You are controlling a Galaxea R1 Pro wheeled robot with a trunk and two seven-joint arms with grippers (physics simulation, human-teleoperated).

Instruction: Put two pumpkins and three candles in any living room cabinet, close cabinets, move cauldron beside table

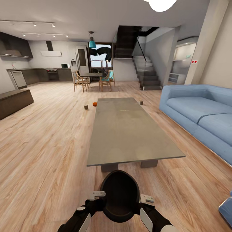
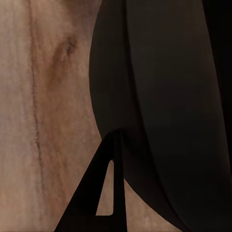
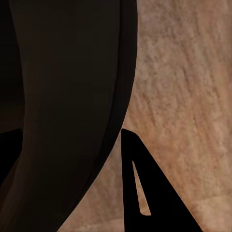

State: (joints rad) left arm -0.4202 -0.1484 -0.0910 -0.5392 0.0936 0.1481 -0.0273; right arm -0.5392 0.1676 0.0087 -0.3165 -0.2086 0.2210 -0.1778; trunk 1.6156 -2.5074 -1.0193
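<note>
The robot holds the black cauldron (image 1: pixel 119 196) between both arms, just short of the near end of the long grey coffee table (image 1: pixel 129 135), so the step in hand looks like the cauldron's placing beside a table. The left gripper (image 1: pixel 96 195) and right gripper (image 1: pixel 145 198) press against the cauldron's opposite sides; in each wrist view one dark finger lies along the curved wall over the wooden floor (image 2: pixel 43 121), but how wide the jaws stand I cannot tell. Beyond the table's far left corner, one pumpkin (image 1: pixel 94 104) sits on the floor, with a small dark object (image 1: pixel 86 107) just beside it. The low dark cabinet (image 1: pixel 14 102) stands well to the table's left. Next, the cauldron likely needs lowering to the floor close by the table, then releasing.
</note>
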